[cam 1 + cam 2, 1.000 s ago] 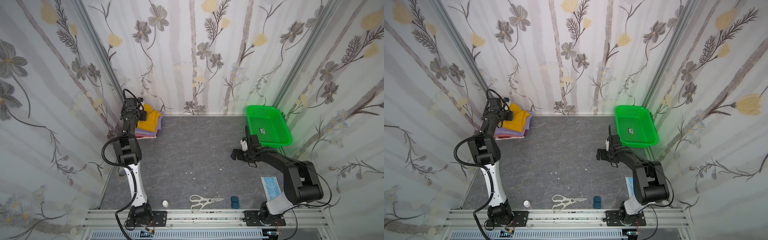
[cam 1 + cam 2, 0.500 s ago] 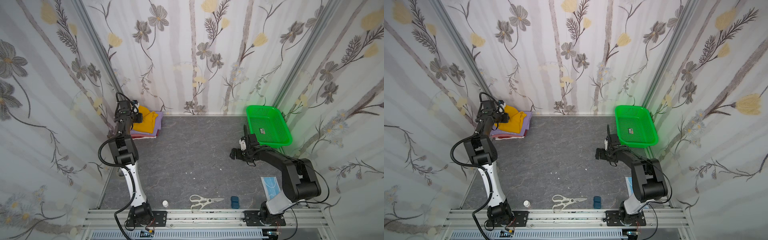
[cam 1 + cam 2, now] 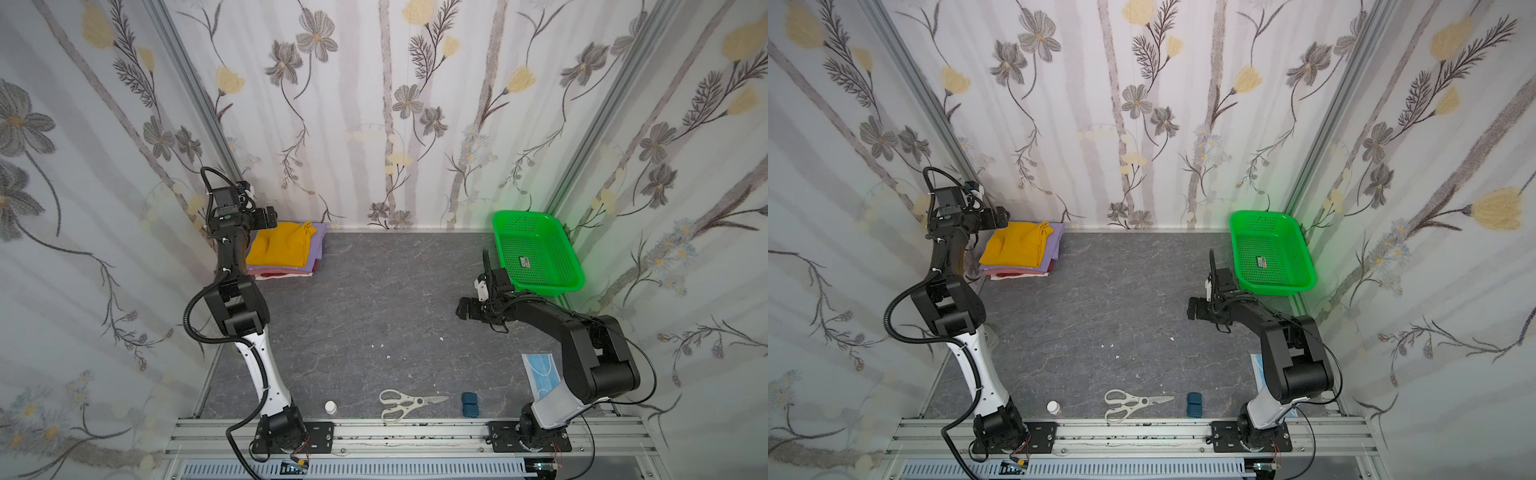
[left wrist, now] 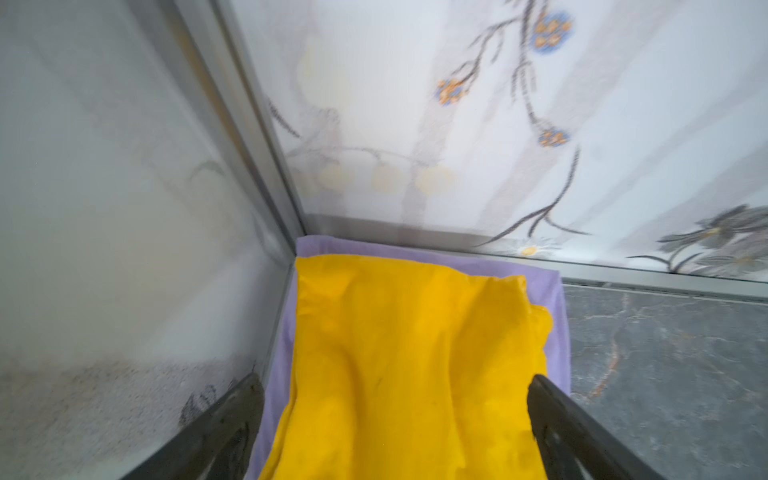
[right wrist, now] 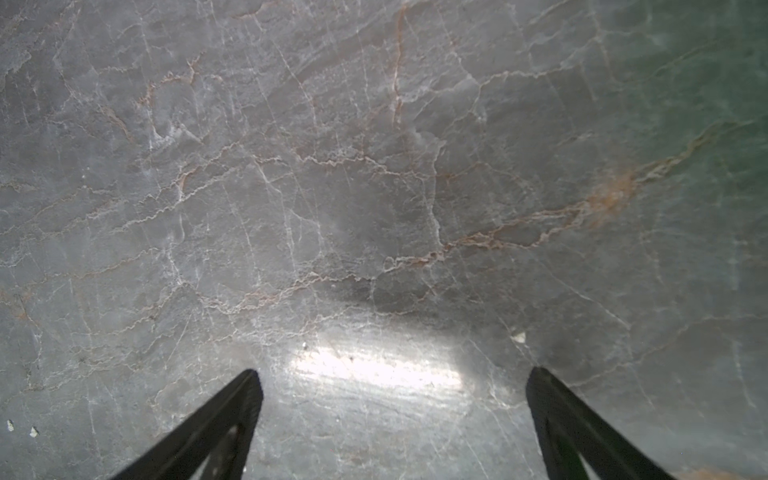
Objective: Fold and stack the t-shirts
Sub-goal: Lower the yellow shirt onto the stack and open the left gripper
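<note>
Nearest the rear left corner, left hand (image 3: 271, 217) (image 3: 1000, 217) (image 4: 395, 386): jaws spread wide, nothing gripped, poised over the t-shirt stack (image 3: 286, 253) (image 3: 1019, 253). In the left wrist view, black fingers (image 4: 235, 419) flanking the top shirt, one beside the side wall (image 4: 124, 208), its partner at the cloth's counter-side edge; contact with the cloth not determinable.

Stack tucked into the corner, against the side wall and just short of the back wall (image 3: 395, 124):
- mustard-yellow t-shirt (image 3: 280, 249) (image 3: 1015, 249) (image 4: 407, 353) on top, rumpled;
- lavender t-shirt (image 3: 319, 243) (image 3: 1055, 243) (image 4: 557, 332) directly beneath, projecting at the rear and right;
- red and pale lower layers (image 3: 286, 274) (image 3: 1017, 274), visible only at the front edge.

Stack's left margin hidden in both top views by the left arm (image 3: 230, 255) (image 3: 946, 251).

Across the grey marbled counter (image 3: 374, 299) (image 3: 1100, 299) (image 5: 332, 166), well apart from the stack, right hand (image 3: 464, 311) (image 3: 1195, 311) (image 5: 392, 374): jaws likewise wide, empty, low over bare counter. Just behind it, green mesh basket (image 3: 525, 213) (image 3: 1262, 212) in the rear right corner, small label (image 3: 524, 262) (image 3: 1261, 262) on its floor.

Along the front edge, left to right: white bottle (image 3: 330, 407) (image 3: 1052, 407), scissors (image 3: 405, 403) (image 3: 1129, 403), small blue object (image 3: 469, 404) (image 3: 1194, 404). At front right, light-blue face mask (image 3: 538, 372) (image 3: 1258, 365), partly covered by the right arm (image 3: 548, 316) (image 3: 1258, 320).
</note>
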Robot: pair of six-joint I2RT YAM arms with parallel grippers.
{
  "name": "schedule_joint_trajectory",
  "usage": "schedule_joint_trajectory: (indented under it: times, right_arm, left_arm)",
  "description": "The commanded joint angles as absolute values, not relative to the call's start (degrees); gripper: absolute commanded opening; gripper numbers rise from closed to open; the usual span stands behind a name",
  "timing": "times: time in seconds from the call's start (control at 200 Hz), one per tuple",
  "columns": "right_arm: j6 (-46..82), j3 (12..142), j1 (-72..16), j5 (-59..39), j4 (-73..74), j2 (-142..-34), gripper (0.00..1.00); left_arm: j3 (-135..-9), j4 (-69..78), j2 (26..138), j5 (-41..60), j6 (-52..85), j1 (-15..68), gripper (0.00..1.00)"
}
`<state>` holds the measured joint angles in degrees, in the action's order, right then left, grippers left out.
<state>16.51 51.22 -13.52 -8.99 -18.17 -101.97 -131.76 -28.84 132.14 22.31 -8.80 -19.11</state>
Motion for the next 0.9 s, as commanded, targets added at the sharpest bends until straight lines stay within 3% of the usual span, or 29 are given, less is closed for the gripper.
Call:
schedule_joint_trajectory:
  times: [0.0, 0.215, 0.52, 0.744, 0.894]
  right_arm:
    - [17.04, 52.1, -14.13, -9.9, -15.56, -103.03, 1.0]
    - [16.83, 52.87, -17.12, -11.88, -14.27, -101.89, 1.0]
    - [13.36, 64.46, -36.27, -13.69, -8.34, -98.73, 1.0]
    - [10.84, 70.67, -45.71, -13.88, -5.36, -100.1, 1.0]
    - [10.77, 72.33, -46.91, -13.78, -5.4, -99.89, 1.0]
  left_arm:
    - [-132.45, -27.61, 132.06, 34.11, -2.45, -19.34, 1.0]
    - [-131.45, -25.67, 135.61, 37.33, 2.86, -17.01, 1.0]
    - [-125.41, -18.17, 138.21, 28.12, 7.73, -15.05, 1.0]
    - [-122.39, -13.67, 139.47, 37.73, 12.0, -13.14, 1.0]
    - [-119.53, -9.88, 139.58, 40.85, 14.57, -11.27, 1.0]
